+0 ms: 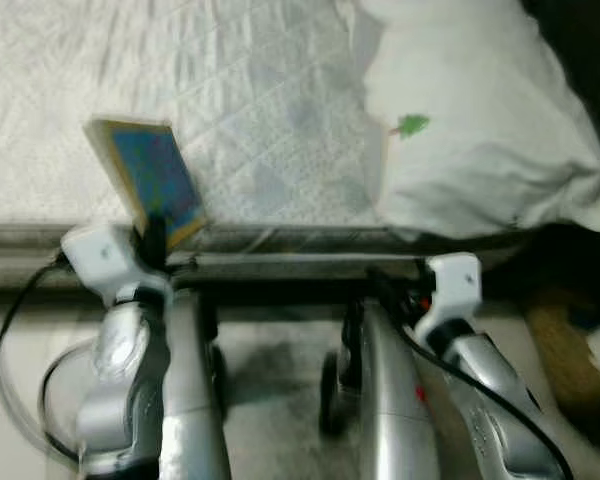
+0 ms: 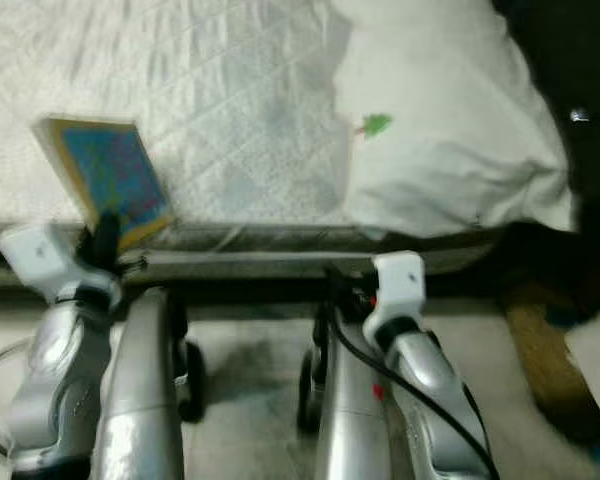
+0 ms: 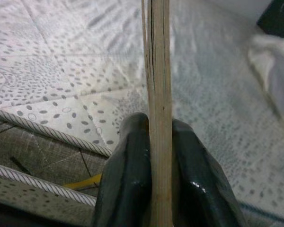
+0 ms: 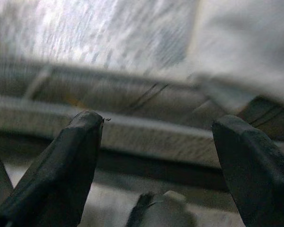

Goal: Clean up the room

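Note:
A thin book with a blue cover and yellow border (image 1: 152, 178) stands tilted over the near edge of the bed, held by its lower edge. My left gripper (image 1: 152, 238) is shut on it. In the left wrist view the book's edge (image 3: 158, 71) runs straight up between the two black fingers (image 3: 128, 175), which press on both sides. My right gripper (image 4: 156, 142) is open with nothing between its fingers (image 4: 73, 151). It hovers low at the bed's side, in front of the mattress edge (image 4: 132, 101).
The bed's white quilted cover (image 1: 230, 90) stretches ahead. A white pillow or bundled bedding with a small green mark (image 1: 480, 130) lies on its right part. The grey bed frame (image 1: 280, 262) runs across in front of my arms. A brown mat (image 1: 565, 360) lies on the floor at right.

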### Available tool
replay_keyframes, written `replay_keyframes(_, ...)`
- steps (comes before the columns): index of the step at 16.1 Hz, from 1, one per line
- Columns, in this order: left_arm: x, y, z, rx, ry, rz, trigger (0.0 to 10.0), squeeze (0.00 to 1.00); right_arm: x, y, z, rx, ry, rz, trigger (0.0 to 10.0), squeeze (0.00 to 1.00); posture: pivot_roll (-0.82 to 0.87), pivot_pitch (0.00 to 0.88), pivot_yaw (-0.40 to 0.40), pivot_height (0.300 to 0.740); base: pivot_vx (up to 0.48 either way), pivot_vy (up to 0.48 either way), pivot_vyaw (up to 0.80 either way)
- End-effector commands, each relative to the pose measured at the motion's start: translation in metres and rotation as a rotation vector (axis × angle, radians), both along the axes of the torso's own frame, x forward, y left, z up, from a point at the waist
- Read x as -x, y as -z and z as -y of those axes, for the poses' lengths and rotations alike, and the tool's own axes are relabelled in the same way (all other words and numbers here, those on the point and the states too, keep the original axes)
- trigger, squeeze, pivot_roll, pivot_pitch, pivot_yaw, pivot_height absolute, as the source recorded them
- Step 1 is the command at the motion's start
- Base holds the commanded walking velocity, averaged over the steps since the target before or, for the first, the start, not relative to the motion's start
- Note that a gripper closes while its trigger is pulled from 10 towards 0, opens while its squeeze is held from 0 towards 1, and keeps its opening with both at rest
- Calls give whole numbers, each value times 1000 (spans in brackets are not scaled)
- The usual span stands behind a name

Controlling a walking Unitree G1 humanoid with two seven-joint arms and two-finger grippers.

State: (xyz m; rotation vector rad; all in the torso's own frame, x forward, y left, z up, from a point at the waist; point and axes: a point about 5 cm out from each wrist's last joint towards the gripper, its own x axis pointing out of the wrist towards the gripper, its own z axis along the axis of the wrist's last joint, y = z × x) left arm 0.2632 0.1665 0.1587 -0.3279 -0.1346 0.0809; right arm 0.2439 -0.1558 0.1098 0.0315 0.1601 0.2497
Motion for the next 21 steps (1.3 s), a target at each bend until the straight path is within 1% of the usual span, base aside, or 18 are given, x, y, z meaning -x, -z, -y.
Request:
replay_keyframes(1, 0, 20, -2, 42, -7, -85, 10000, 0, 0, 0, 0, -7, 1, -7, 10000, 0, -57, 369, -91, 520, 0, 0, 0)
replay_keyframes(3, -17, 14, -3, 100, -5, -57, 10000, 0, 1, -3, 3, 5, 12, 7, 10000, 0, -81, 367, -101, 520, 0, 0, 0)
replay_keyframes(4, -29, 9, -3, 114, 6, -38, 10000, 0, 2, -4, 5, 8, 19, 9, 10000, 0, -90, 366, -104, 520, 0, 0, 0)
replay_keyframes(6, -50, 2, 0, 123, 25, -35, 10000, 0, 4, -4, 7, 12, 28, 8, 10000, 0, -105, 361, -110, 520, 0, 0, 0)
replay_keyframes(7, -53, -3, 3, 122, 33, -14, 10000, 0, 3, -4, 7, 14, 30, 8, 10000, 0, -101, 354, -107, 520, 0, 0, 0)
replay_keyframes(8, -54, -6, 4, 122, 40, 7, 10000, 0, 3, -3, 7, 14, 32, 8, 10000, 0, -99, 353, -106, 520, 0, 0, 0)
replay_keyframes(9, -53, -5, 5, 115, 43, 6, 10000, 0, 2, -3, 7, 15, 34, 7, 10000, 0, -94, 349, -106, 520, 0, 0, 0)
replay_keyframes(11, -48, -3, 6, 105, 57, 22, 10000, 0, 0, -2, 7, 14, 35, 7, 10000, 0, -93, 347, -105, 520, 0, 0, 0)
replay_keyframes(12, -44, -2, 6, 107, 67, 36, 10000, 0, -1, -1, 7, 10, 40, 6, 10000, 0, -89, 341, -107, 520, 304, 0, 0)
replay_keyframes(14, -45, -2, 6, 106, 71, 47, 10000, 0, -2, -1, 7, 9, 42, 5, 10000, 0, -86, 334, -104, 520, 349, 0, 0)
replay_keyframes(18, -53, -13, 10, 87, 101, 92, 10000, 0, -5, 0, 6, 6, 56, 12, 10000, 0, -78, 315, -86, 520, 383, 0, 0)
replay_keyframes(20, -54, -20, 13, 55, 128, 122, 10000, 0, -6, 0, 7, 4, 67, 20, 10000, 0, -71, 306, -80, 520, 366, 0, 0)
replay_keyframes(21, -55, -23, 15, 21, 142, 127, 10000, 0, -8, 1, 7, 1, 73, 21, 10000, 0, -67, 302, -76, 520, 300, 0, 0)
